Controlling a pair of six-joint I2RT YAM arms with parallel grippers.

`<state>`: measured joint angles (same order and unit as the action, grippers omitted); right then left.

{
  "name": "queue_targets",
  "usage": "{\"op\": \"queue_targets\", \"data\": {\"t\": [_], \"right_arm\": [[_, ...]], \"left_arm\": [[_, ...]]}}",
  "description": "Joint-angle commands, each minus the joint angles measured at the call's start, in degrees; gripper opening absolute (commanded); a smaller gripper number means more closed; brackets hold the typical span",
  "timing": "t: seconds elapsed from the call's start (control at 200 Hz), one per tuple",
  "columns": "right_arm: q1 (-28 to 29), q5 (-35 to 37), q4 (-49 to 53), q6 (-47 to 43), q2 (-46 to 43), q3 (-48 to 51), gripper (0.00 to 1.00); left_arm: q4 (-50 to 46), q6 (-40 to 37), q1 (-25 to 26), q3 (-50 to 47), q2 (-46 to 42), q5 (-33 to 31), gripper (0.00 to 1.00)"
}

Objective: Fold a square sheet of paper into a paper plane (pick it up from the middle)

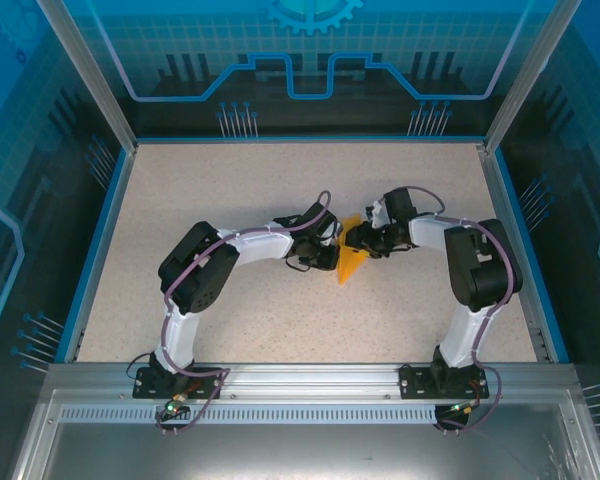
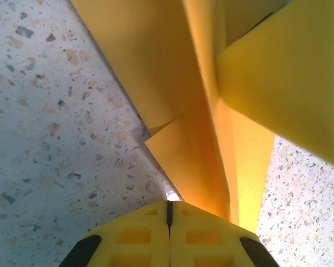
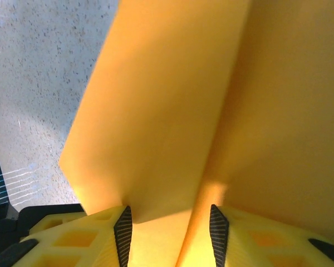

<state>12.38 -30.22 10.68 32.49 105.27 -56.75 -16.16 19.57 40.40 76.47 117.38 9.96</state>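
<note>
Paper plane point(image 3: 156, 111) sits under right end effector point(image 3: 170, 216).

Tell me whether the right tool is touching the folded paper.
Touching. The right wrist view shows the folded paper running down into the right tool, its fold lying between the parted dark pads.

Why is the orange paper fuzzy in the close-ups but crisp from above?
Right wrist view: the folded orange-yellow paper sits very near the lens, so it blurs, darker along its crease. Left wrist view: the speckled beige tabletop is sharp; a white glare spot sits above the shut yellow left tool. Top view: even light, faint shadows under the arms.
</note>
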Motion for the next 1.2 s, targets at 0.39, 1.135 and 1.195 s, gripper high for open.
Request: {"op": "queue_targets", "data": {"t": [0.39,1.135,1.195], "right_arm": [[0.0,-3.8,-2.6,0.5,1.7,-0.5,0.44],[-0.3,-9.0,-8.4,3.0,3.9,0.3,0.24],[-0.3,-8.7,-8.4,2.7,3.9,0.3,0.19]], "left_arm": [[1.0,3.1,-1.0,2.6,-5.8,2.6,0.29],[2.0,2.4,-1.8,4.2,1.4,3.7,0.11],[1.9,2.4,-1.9,4.3,1.2,3.8,0.12]]}}
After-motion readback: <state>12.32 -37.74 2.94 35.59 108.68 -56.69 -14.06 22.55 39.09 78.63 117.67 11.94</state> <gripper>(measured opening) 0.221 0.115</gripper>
